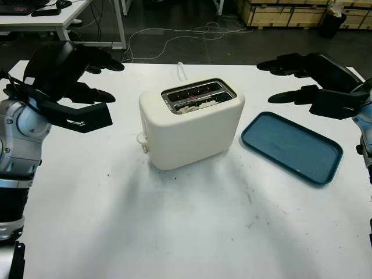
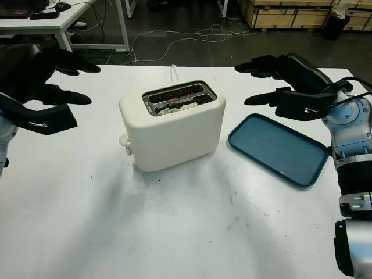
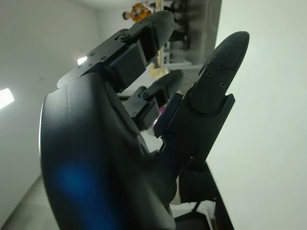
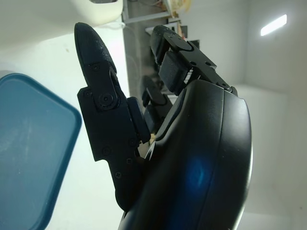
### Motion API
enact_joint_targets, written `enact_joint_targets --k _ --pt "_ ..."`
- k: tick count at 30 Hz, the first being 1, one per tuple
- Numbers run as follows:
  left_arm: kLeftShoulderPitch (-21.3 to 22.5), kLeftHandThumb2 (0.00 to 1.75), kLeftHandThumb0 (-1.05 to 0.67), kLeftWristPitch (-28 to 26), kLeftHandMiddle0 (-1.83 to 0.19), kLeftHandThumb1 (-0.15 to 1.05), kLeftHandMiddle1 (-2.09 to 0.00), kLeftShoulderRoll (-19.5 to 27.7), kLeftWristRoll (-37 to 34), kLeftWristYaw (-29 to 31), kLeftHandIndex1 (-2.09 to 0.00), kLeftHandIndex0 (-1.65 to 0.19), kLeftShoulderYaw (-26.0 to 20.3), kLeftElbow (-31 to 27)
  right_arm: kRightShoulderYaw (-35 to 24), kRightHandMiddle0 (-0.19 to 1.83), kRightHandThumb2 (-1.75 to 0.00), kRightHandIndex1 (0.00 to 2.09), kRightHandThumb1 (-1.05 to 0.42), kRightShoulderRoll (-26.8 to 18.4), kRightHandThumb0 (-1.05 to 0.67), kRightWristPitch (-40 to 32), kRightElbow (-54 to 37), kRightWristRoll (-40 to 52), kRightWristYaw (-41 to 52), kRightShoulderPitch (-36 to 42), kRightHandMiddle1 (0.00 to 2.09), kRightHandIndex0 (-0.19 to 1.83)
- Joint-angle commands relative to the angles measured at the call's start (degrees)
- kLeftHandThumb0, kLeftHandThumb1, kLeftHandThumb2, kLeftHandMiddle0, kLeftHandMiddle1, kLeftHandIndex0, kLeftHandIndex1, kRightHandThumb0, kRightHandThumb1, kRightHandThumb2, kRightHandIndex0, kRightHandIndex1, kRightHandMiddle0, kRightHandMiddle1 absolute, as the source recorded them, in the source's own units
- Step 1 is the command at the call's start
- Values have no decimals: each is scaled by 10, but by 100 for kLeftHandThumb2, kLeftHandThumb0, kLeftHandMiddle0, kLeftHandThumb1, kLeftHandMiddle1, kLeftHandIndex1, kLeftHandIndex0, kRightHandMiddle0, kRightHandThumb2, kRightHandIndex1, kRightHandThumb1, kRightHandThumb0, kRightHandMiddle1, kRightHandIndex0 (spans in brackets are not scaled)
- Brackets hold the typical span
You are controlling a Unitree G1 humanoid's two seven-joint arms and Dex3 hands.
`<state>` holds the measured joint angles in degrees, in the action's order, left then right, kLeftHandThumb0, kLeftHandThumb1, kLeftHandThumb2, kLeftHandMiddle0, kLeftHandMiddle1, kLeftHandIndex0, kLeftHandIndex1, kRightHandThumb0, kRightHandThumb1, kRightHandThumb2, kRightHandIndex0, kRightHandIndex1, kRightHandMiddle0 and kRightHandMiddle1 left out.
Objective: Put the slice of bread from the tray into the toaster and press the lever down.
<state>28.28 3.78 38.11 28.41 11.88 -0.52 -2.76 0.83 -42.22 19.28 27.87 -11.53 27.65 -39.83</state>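
A cream two-slot toaster (image 1: 192, 125) stands in the middle of the white table. A pale slice of bread (image 1: 195, 104) sits down in its nearer slot. The toaster's lever (image 1: 142, 139) juts from its left end, low on the side. The blue tray (image 1: 290, 146) lies to the toaster's right with nothing on it. My left hand (image 1: 87, 81) hangs open above the table, left of the toaster. My right hand (image 1: 290, 78) hangs open above the tray's far end, right of the toaster.
A white cord (image 1: 181, 71) runs from behind the toaster off the table's far edge. Beyond the table are a desk (image 1: 52, 17), floor cables (image 1: 192, 32) and wooden crates (image 1: 285, 11).
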Motion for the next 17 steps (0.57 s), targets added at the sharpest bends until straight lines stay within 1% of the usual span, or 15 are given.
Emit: enact_joint_targets --k 1,5,9,17 --pt "-12 2 -50 -10 -92 72 -25 -8 2 -6 0 -96 -2 -10 -6 57 -1 0 -85 3 -60 3 -11 10 -4 11 0 60" --pt "-29 2 -49 -6 -91 74 -25 -15 3 -15 0 -94 -3 -17 -10 56 -1 0 -86 5 -61 -2 -19 17 1 19 0 59" --pt "-41 2 -48 -9 -90 75 -24 -22 3 -18 0 -92 -4 -21 -11 56 0 0 -85 9 -56 4 -19 33 6 24 0 60" --pt "-43 1 -47 -8 -90 76 -24 -24 3 -20 0 -92 -4 -22 -9 56 0 0 -84 12 -56 4 -21 40 4 30 0 60"
